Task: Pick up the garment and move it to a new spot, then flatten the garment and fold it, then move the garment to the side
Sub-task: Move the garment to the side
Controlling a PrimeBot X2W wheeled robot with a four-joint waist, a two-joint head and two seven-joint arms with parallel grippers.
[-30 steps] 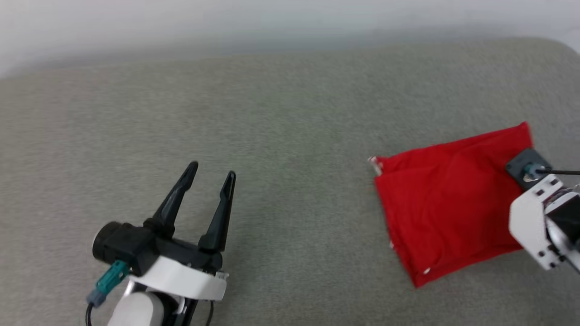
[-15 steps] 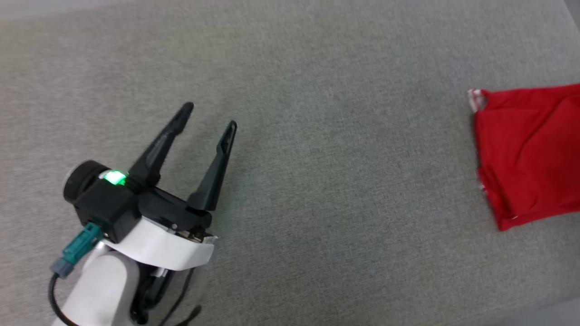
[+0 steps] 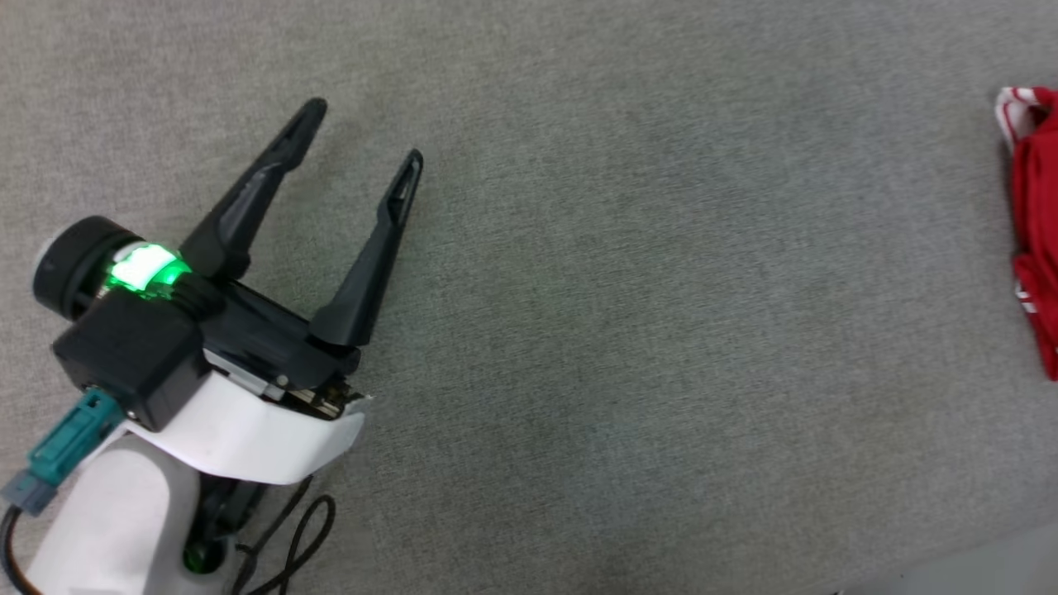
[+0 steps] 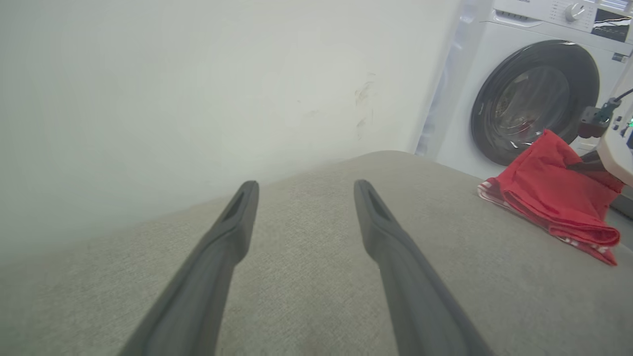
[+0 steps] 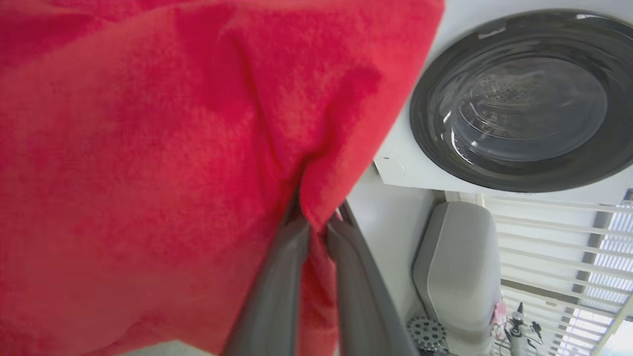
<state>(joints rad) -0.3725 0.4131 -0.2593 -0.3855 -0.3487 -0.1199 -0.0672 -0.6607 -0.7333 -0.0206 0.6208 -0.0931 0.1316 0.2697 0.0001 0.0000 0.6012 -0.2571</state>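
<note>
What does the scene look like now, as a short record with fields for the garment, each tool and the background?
garment: red, folded in layers, lying on the surface, one part pulled up
left tool: open, nothing between its fingers, over bare surface, far from the garment
right tool: shut on a fold of the garment
surface: grey fabric, flat
background: washing machine with a dark round door, behind the garment

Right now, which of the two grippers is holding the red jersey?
The right gripper, pinched shut on a fold of the red jersey; the left gripper stands open over the grey fabric surface, holding nothing.
</note>
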